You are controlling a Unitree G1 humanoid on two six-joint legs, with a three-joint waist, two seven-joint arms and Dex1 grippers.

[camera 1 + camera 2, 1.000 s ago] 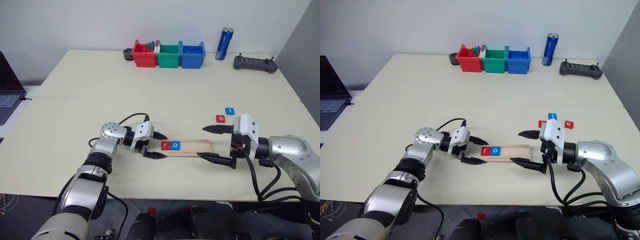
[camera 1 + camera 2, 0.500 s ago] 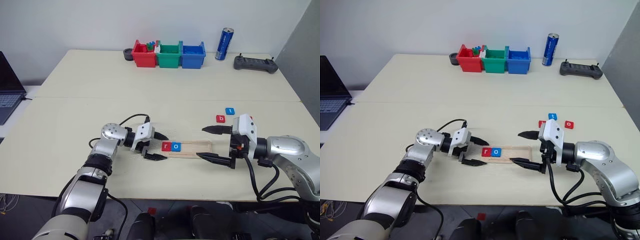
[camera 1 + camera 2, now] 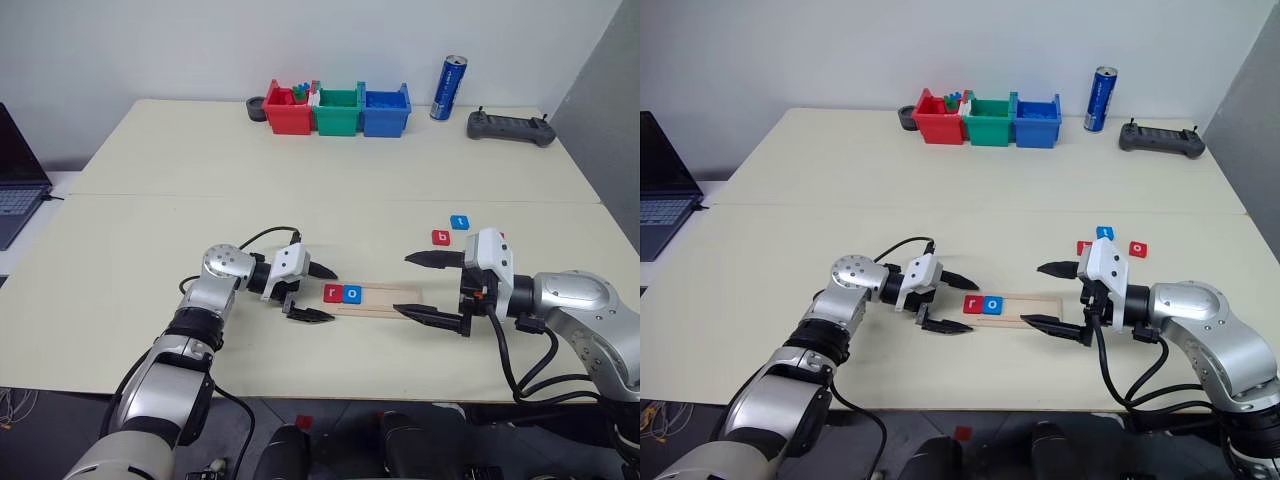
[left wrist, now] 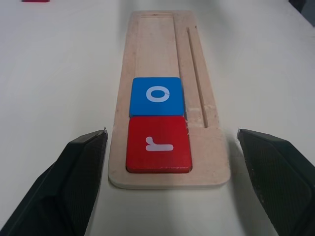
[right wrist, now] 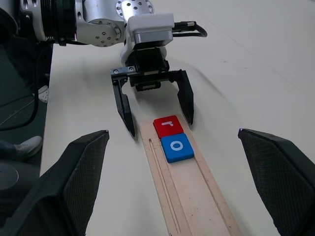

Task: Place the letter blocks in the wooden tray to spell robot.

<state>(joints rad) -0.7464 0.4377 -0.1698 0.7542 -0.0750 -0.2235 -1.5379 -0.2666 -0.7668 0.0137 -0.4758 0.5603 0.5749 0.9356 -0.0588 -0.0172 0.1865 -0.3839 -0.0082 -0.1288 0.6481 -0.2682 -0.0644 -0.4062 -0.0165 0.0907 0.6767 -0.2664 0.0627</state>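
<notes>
The table [image 3: 150, 230] carries everything. The two arms reach inward over its near part and face each other along the wooden tray [image 3: 385, 296], which lies flat between them with its long axis running left to right. The left gripper [image 3: 313, 292] is at the left end of the tray and points right, a little downward; its fingers are spread wide, one on each side of the tray's end, and they hold nothing. The right gripper [image 3: 428, 287] stands at the right end and points left, its fingers also wide apart and empty. Inside the tray, at the left end, the red r block [image 4: 158, 143] and the blue o block [image 4: 157, 96] lie touching (read from the near side, r then o). The red b block [image 3: 441, 237], the blue t block [image 3: 459, 222] and another red block [image 3: 1138, 248] lie on the table beyond the right gripper.
</notes>
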